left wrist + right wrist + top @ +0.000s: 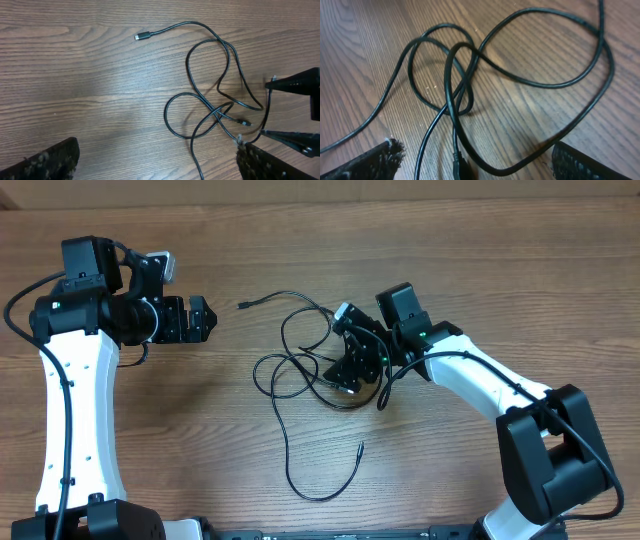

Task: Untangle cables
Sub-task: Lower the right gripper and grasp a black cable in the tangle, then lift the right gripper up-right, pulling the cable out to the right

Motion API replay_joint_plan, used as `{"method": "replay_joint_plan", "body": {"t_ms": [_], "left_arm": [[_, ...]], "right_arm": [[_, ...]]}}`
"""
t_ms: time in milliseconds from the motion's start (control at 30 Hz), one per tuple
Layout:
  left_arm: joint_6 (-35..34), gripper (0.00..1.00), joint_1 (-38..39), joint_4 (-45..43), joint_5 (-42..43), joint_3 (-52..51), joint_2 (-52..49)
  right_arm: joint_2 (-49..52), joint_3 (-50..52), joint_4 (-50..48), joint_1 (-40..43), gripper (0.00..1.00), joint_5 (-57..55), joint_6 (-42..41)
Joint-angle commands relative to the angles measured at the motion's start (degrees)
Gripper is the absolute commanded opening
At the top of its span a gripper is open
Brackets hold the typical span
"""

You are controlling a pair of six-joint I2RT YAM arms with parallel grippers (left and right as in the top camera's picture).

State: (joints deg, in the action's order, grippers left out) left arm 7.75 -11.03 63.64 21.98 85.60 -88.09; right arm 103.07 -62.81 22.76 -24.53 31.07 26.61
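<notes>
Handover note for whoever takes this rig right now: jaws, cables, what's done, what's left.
Left gripper: open, empty, off to the left of the cables.
Right gripper: open over the right side of the tangle, strands between its jaws, nothing clamped.
Cables: between the arms, loops crossing each other. The far plug and near plug lie free.
Done: nothing visibly separated.
Left: probably grip a strand and draw the loops apart.
</notes>
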Motion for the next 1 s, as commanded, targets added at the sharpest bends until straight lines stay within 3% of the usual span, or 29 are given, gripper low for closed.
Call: {"method": "replay_joint_plan", "body": {"t_ms": [0, 233, 333, 367, 467, 500, 533, 800, 967], "left_arm": [[1.2, 1.0, -0.2, 0.0, -0.1, 0.9, 0.0], [1.3, 1.0, -0.2, 0.0, -0.1, 0.9, 0.0], [1.2, 1.0, -0.2, 0.0, -0.1, 0.9, 0.0], [1.2, 1.0, -0.2, 0.0, -0.1, 0.9, 0.0], [1.2, 1.0, -0.2, 0.0, -0.1, 0.9, 0.0], [1.2, 1.0, -0.2, 0.0, -0.1, 0.9, 0.0], [1.3, 1.0, -0.2, 0.0, -0.1, 0.9, 0.0], [1.3, 1.0, -0.2, 0.0, -0.1, 0.9, 0.0], [1.2, 1.0, -0.2, 0.0, -0.1, 0.9, 0.0]], "right_arm": [[1.6, 1.4, -1.7, -0.6, 0.95, 0.1, 0.7], [5.3, 1.7, -4.2, -0.6, 0.87, 3.0, 0.7], [7.3, 1.7, -6.4, -0.7, 0.75, 5.0, 0.7], [8.0, 1.7, -7.1, -0.8, 0.68, 5.2, 0.7], [8.7, 1.7, -8.6, -1.2, 0.19, 5.3, -0.3], [8.7, 1.7, -9.4, -1.4, 0.08, 5.2, -1.4], [8.6, 1.6, -10.3, -1.4, 0.04, 5.2, -2.8], [6.5, -1.3, -11.1, 0.0, 0.04, 5.0, -8.4], [0.3, -6.0, -5.5, 1.9, 0.04, 4.5, -8.7]]}}
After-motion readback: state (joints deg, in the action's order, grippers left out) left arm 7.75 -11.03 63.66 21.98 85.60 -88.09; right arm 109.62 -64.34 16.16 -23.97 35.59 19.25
